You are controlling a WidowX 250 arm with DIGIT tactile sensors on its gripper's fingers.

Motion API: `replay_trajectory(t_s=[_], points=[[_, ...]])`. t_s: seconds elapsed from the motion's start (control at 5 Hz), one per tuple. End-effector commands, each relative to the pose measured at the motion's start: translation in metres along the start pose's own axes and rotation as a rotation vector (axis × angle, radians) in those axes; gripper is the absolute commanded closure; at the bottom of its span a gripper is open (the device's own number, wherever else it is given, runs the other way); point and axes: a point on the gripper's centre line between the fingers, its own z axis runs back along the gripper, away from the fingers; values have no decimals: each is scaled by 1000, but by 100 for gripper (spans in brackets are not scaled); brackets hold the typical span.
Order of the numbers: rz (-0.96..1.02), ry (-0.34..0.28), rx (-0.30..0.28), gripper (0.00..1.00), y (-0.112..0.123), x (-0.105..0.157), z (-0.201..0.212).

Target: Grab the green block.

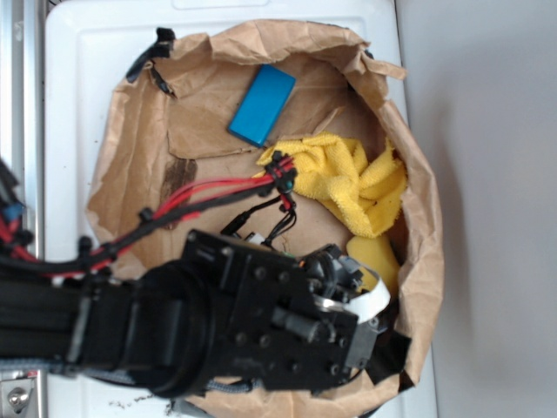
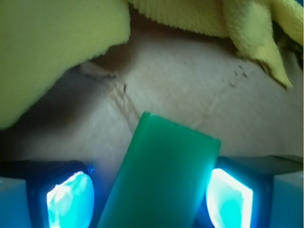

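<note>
The green block [image 2: 164, 175] lies on the brown paper bag's floor [image 2: 190, 85], directly between the gripper [image 2: 148, 197] fingers, its long axis running away from the camera. The fingers flank both long sides, spread; contact seems near but unclear.

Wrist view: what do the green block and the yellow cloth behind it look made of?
The small flat green rectangular block looks like smooth moulded plastic: even colour, soft sheen, rounded edges, though painted wood can't be excluded. The crumpled yellow cloth looks like terry or microfibre: its surface shows a fine looped nap and limp folds.
</note>
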Motion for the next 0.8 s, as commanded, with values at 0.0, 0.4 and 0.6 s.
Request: replay_trajectory(t_s=[0.0,0.4,0.6], points=[[7,-39,-8,100,0,0,8],[14,38,-53,100,40,-19,60],[-7,28,-75,100,48,4,92]])
